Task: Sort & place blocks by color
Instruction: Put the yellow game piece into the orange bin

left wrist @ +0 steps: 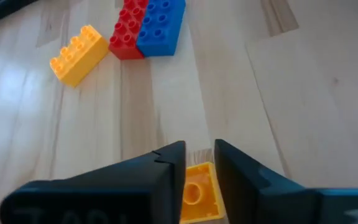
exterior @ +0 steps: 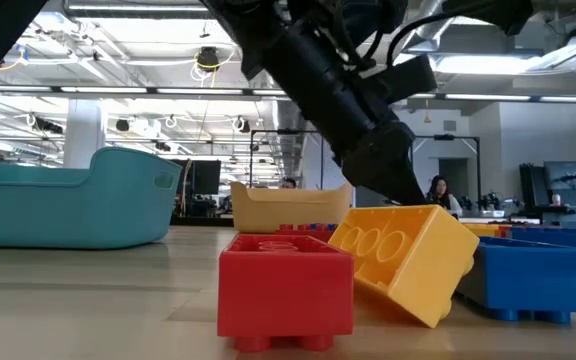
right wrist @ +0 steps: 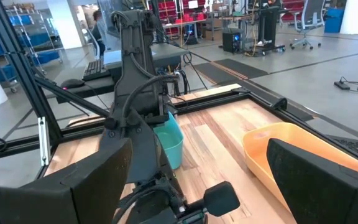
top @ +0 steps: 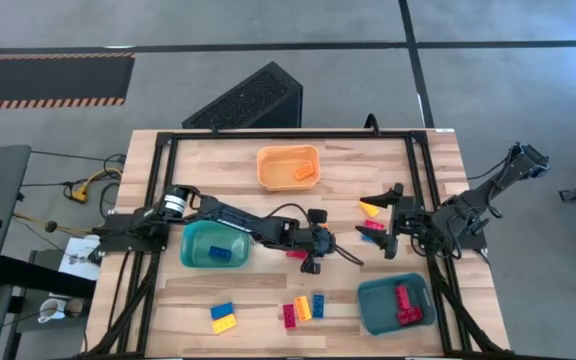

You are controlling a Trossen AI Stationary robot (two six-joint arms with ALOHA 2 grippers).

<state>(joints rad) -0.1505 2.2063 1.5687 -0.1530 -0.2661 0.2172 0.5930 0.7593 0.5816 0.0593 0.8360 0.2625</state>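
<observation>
Left gripper (left wrist: 199, 163): I see its fingers clamped on the yellow brick (left wrist: 199, 193).
Right gripper (top: 392, 222): waiting spread apart beside the table edge.

Grey concrete floor (top: 488, 20), hazard-striped mat (top: 48, 78), ceiling lights (exterior: 118, 60), office chair (right wrist: 304, 15).

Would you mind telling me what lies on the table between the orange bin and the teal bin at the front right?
In the high view, between the orange bin and that teal bin, lie loose yellow, red and blue blocks beside the right end effector.
</observation>
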